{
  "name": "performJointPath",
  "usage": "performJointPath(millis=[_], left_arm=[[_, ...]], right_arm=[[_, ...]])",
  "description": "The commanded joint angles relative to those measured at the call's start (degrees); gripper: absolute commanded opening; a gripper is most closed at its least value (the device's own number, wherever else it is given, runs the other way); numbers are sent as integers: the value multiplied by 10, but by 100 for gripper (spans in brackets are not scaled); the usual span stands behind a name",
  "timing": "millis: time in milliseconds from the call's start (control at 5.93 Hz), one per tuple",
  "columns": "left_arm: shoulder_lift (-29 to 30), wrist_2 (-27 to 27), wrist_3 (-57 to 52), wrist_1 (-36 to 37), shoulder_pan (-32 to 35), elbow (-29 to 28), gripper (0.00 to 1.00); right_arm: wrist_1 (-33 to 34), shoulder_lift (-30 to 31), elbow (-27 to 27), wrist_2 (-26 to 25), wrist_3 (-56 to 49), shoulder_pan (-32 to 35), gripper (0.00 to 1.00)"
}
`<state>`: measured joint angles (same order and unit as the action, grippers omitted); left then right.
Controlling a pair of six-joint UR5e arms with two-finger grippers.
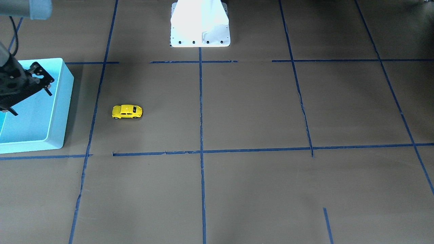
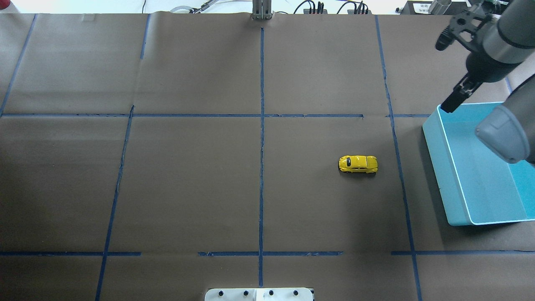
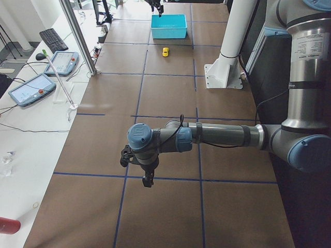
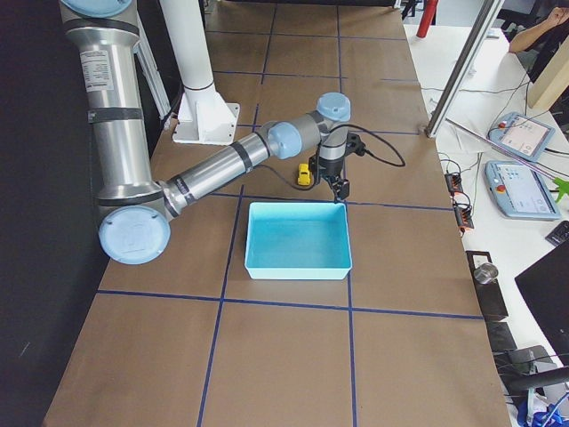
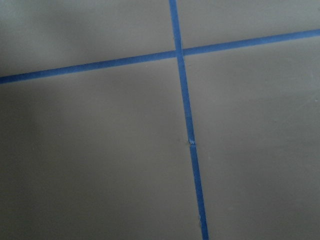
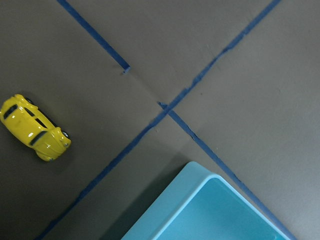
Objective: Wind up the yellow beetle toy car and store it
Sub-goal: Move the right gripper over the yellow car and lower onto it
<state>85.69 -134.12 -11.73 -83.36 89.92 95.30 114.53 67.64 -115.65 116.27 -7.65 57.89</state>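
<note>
Reach for the car, already under way.
The right gripper [image 1: 31, 101] hangs wide open and empty over the bin [image 1: 61, 108] corner. The car [image 1: 127, 111] sits on the table [image 1: 254, 108] well aside, so there remains a sideways move, then a descent.

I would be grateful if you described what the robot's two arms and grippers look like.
Both the left arm and right arm are silver tubes with dark grey joints, light-blue round caps and white printed labels. A black cable runs along each forearm; the left gripper and right gripper are black.
</note>
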Motion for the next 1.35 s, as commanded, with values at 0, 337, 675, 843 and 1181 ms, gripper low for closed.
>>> performJointPath(millis=[0, 337, 675, 843, 1181], left_arm=[[1, 1, 14, -2, 0, -10, 100], [-2, 1, 58, -1, 1, -9, 100], [4, -1, 61, -4, 1, -10, 100], [4, -1, 61, -11, 1, -4, 100], [1, -1, 62, -28, 1, -7, 100]], right_arm=[[33, -47, -26, -80, -110, -82, 100], [-102, -2, 1, -80, -173, -109, 100], [-130, 6, 23, -79, -187, -139, 100], [-130, 6, 28, -80, -212, -139, 100], [-130, 3, 28, -84, -246, -142, 100]])
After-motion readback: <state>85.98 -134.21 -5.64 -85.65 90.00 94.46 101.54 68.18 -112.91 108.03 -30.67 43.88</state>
